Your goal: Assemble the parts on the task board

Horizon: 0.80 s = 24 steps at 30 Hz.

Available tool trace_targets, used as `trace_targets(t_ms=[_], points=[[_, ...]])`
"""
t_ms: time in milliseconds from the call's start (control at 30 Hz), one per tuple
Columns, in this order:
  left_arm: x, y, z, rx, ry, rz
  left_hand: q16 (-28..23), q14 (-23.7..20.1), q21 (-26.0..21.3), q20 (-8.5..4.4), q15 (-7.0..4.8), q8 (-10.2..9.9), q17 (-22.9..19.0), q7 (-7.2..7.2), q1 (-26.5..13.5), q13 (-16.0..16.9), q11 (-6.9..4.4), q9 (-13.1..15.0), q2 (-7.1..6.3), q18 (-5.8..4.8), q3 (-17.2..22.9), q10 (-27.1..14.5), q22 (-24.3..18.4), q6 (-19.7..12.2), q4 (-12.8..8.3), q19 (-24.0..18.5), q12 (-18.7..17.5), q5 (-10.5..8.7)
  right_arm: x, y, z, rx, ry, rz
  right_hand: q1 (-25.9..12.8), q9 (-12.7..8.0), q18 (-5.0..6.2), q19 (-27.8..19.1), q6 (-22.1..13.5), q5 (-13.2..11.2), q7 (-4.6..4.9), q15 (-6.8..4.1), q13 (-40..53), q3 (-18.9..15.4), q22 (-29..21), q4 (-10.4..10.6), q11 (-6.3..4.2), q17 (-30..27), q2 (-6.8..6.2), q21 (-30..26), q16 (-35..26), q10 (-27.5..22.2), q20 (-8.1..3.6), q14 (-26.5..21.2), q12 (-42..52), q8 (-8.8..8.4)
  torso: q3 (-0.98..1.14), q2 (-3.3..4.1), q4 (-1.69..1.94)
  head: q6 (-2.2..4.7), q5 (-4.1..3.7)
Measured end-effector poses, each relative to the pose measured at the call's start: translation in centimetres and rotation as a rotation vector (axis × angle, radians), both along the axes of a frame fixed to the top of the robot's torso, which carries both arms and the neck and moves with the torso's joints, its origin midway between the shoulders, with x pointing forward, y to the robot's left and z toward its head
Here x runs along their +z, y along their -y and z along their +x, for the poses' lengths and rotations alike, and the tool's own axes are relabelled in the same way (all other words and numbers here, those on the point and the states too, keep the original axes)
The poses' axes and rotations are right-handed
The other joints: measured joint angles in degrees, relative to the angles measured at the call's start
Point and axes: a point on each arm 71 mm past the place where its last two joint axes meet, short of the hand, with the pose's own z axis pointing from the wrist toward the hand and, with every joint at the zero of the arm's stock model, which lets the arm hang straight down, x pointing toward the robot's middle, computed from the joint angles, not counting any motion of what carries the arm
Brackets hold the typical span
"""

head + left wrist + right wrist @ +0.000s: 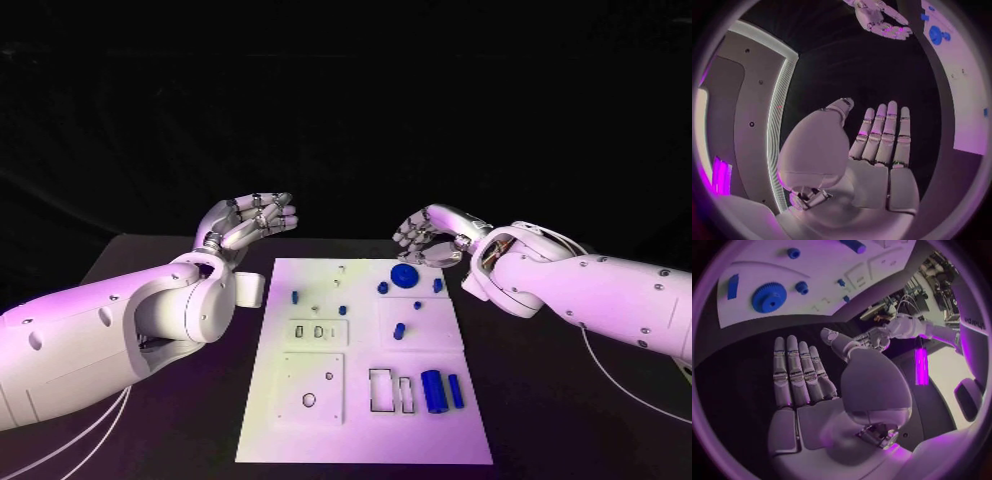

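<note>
Just unlabelled blue parts [433, 386] on task board [332, 430]

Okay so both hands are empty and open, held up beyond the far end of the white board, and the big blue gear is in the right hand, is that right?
Not quite. The right hand holds nothing; the right wrist view shows its fingers straight and its palm bare. The blue gear lies on the task board near its far edge, as the head view shows. The rest stands: the left hand is empty and open too, and both are beyond the board's far end.
</note>
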Motion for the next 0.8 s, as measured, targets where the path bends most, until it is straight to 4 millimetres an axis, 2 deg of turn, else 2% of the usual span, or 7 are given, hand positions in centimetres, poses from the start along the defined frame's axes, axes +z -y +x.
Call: trace_targets(t_ms=[133,200,233,400,500,633,800], points=[[0.2,0.2,-0.6,-0.026,-0.006,-0.007,0.0,0.0,0.0,-0.01,0.0,0.0,0.0,0.0,0.0,0.0,0.0,0.0,0.0,0.0,0.0,0.0,0.0,0.0,0.0,0.0,0.0,0.0,-0.2,-0.9,-0.3,0.021,0.029,-0.122,-0.2,1.0,0.0,4.0,1.7,-0.6,-0.95,-1.54,0.4,-0.8,0.3,0.4,-1.13,2.5,-1.11,1.3,1.6,3.1,-1.42,4.3,0.0,0.19,-0.03,0.52,0.23,0.01,-0.24],[0.3,0.3,-0.9,-0.039,-0.009,-0.012,0.0,0.0,0.0,-0.01,0.0,0.0,0.0,0.0,0.0,0.0,0.0,0.0,0.0,0.0,0.0,0.0,0.0,0.0,0.0,0.0,-0.2,0.0,-0.2,-1.4,-0.4,0.029,0.044,-0.178,-0.3,2.8,0.03,11.8,3.8,-1.2,-2.6,-4.35,1.6,-2.7,1.8,1.3,-3.05,8.9,-3.02,4.7,6.2,7.2,-4.41,12.1,-0.4,0.19,-0.04,0.78,0.35,0.05,-0.38],[0.3,0.4,-1.0,-0.044,-0.011,-0.013,0.0,0.0,0.0,-0.01,0.0,0.0,0.0,0.0,0.0,0.0,0.0,0.0,0.0,0.0,0.0,0.0,0.0,0.0,0.0,0.0,-0.3,0.0,-0.3,-1.6,-0.5,0.033,0.05,-0.2,-0.3,3.3,0.0,13.2,4.2,-1.2,-2.97,-4.89,2.0,-3.0,2.1,1.6,-3.44,10.4,-3.15,5.4,7.2,7.9,-5.02,13.5,-0.5,0.19,-0.05,0.88,0.4,0.06,-0.43],[0.4,0.6,-1.5,-0.065,-0.019,-0.022,0.0,0.0,0.0,-0.02,0.0,0.0,0.0,0.0,0.0,0.0,0.0,0.0,0.0,0.0,0.0,0.0,0.0,0.0,0.0,0.4,-0.3,0.0,-0.5,-2.6,-0.6,0.05,0.071,-0.292,0.1,4.5,-0.01,16.5,4.6,-1.2,-3.4,-6.02,3.1,-4.6,3.6,2.4,-3.79,15.5,-3.49,7.9,11.4,8.2,-6.28,16.5,-1.4,0.19,-0.07,1.37,0.63,-0.03,-0.56],[0.4,0.7,-1.7,-0.075,-0.024,-0.028,0.0,0.0,0.0,-0.02,0.0,0.0,0.1,0.0,0.0,0.0,0.0,0.0,0.0,-0.01,0.0,0.0,0.0,0.0,0.0,0.4,-0.3,0.0,-0.7,-3.2,-0.6,0.059,0.078,-0.331,0.3,5.2,0.0,17.2,4.6,-1.2,-3.4,-6.14,3.7,-6.2,4.7,2.9,-4.05,18.5,-3.76,9.3,14.2,6.4,-6.79,16.6,-1.8,-0.39,-0.06,1.6,0.72,-0.07,-0.6],[0.5,0.7,-1.9,-0.082,-0.032,-0.035,0.0,0.0,0.0,-0.02,0.0,0.0,0.0,0.01,0.0,0.0,0.0,0.0,0.0,-0.01,0.0,0.0,0.0,0.0,0.0,0.4,-0.5,0.0,-0.9,-3.8,-0.7,0.069,0.081,-0.365,1.5,6.0,0.0,18.0,4.6,-1.2,-3.4,-6.34,4.5,-8.3,6.4,3.5,-3.96,21.9,-2.96,11.5,18.3,4.7,-6.93,16.8,-1.8,-1.02,-0.06,1.88,0.83,-0.08,-0.68],[0.5,0.7,-2.0,-0.084,-0.04,-0.042,0.0,0.0,0.0,-0.03,-0.01,0.0,0.1,0.0,0.0,0.0,0.0,0.0,0.0,-0.01,0.2,0.0,-0.1,0.0,0.2,0.8,-1.0,-0.37,-1.1,-4.3,-0.6,0.073,0.086,-0.39,2.4,7.4,-0.01,19.2,4.8,-0.1,-3.58,-6.75,6.1,-9.5,12.0,4.2,-3.97,28.4,-2.67,18.7,30.9,4.1,-7.79,18.4,-1.0,-2.26,-0.1,2.16,1.02,-0.07,-0.81]])
